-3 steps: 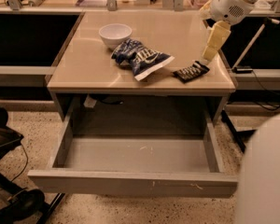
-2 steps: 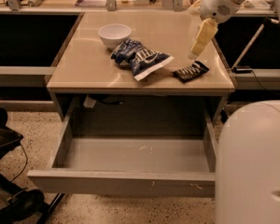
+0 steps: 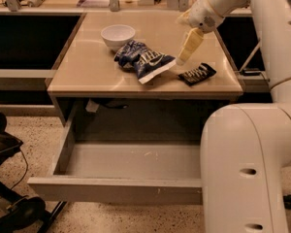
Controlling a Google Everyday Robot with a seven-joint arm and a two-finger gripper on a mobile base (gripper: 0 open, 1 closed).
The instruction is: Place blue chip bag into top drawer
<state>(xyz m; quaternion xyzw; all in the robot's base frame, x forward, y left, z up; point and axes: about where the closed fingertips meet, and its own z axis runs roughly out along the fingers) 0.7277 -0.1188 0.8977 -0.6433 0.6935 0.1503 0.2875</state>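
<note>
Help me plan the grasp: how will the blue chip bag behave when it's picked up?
The blue chip bag looks crumpled and puffy, so it is probably light and will likely flex or sag rather than stay stiff. Its foil looks glossy, so it may slip in a loose pinch. The gripper hovers close beside it, above the table.

The blue chip bag (image 3: 143, 59) — crumpled dark foil, white lettering, white edge toward 4 o'clock — lies mid-tabletop (image 3: 87, 72). The top drawer (image 3: 116, 191), grey and shallow, stands pulled open at its 6 o'clock. The gripper (image 3: 189, 45) hovers at the bag's 2 o'clock.
</note>
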